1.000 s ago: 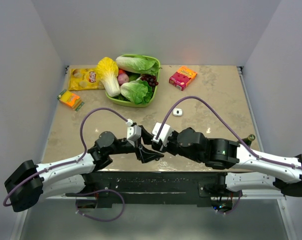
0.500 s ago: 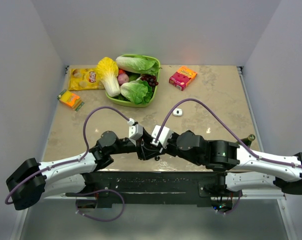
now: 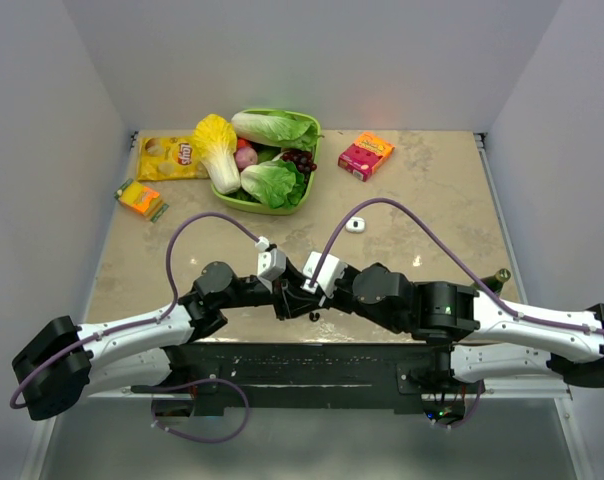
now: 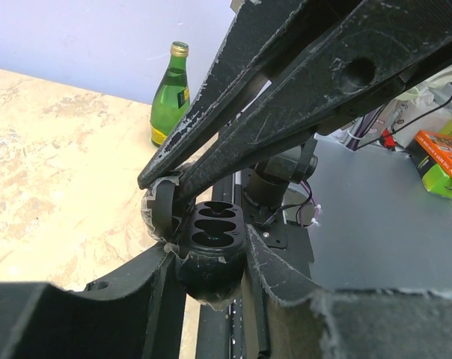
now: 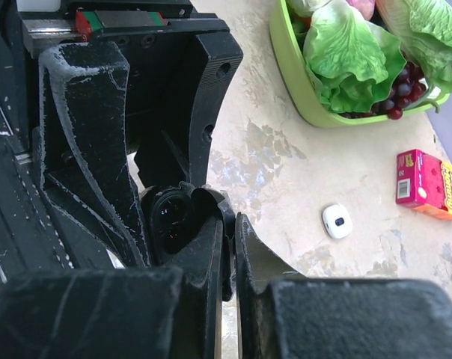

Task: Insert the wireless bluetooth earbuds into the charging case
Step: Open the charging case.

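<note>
The left pincer (image 4: pixel 209 253) had narrowed from its wide spread of a second before and drawn in against the right pincer (image 5: pixel 230 224) over the near edge of the surface (image 3: pixel 432 190). Its fingers now pressed both sides of a black oval object (image 4: pixel 212 233) with three hollows in its top. The right pincer was all but closed, its tips at that object's raised flap, though whether they nipped it could not be told. The white case (image 3: pixel 356 224) lay farther back on the surface, well apart from both pincers.
</note>
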You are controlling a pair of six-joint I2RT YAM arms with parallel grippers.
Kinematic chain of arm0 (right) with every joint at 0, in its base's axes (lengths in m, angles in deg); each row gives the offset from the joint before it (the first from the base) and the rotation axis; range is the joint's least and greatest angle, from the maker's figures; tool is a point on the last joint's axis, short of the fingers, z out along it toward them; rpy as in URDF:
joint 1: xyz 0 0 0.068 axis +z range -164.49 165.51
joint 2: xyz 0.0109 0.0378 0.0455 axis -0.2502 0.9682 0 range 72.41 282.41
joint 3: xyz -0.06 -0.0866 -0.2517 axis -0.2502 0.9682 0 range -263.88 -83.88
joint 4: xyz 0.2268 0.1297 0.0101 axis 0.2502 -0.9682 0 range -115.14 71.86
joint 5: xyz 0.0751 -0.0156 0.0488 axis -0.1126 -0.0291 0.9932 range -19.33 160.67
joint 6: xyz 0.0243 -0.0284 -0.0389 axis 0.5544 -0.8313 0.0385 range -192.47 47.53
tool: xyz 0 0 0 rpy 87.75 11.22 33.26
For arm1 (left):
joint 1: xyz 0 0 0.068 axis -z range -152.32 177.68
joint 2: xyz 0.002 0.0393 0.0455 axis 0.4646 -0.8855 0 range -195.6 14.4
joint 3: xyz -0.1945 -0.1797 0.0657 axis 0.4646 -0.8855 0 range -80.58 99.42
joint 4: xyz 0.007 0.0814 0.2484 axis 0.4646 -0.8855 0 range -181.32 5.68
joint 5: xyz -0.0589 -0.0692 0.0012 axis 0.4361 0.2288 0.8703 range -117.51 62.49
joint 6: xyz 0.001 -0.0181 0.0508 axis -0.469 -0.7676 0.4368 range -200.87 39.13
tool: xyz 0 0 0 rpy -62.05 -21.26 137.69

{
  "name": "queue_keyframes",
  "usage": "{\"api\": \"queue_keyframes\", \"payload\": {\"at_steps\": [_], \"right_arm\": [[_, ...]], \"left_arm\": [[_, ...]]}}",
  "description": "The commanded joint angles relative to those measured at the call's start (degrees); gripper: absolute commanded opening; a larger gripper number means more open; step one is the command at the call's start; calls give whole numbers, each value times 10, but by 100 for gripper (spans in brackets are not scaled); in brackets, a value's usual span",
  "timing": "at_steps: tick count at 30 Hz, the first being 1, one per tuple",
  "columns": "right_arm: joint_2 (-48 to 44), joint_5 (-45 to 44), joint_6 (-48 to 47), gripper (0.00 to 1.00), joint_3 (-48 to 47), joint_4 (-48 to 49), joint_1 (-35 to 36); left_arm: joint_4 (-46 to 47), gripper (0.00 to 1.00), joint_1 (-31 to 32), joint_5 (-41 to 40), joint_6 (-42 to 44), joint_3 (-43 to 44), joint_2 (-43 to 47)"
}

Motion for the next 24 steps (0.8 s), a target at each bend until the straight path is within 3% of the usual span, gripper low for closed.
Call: {"api": "queue_keyframes", "payload": {"at_steps": [1,4,9,14,20,22,24], "right_arm": [[-4,9,2,0,-21,15,13],[-5,12,3,0,-20,14,14],[-9,15,16,2,-20,21,14],[-21,6,45,34,-19,36,14],[-39,-48,80,53,-26,70,14],[-68,-103,111,57,-19,102,14],[-99,-152,145,69,12,152,11]], "left_arm": [[28,15,-8,-14,1,22,-2],[36,0,-8,-9,4,19,-3],[57,0,-8,-10,8,1,2],[79,0,-8,-20,8,-14,4],[95,0,-8,-30,5,-32,13],[108,0,-8,-47,4,-46,26],[123,0,-8,-82,0,-62,51]]}}
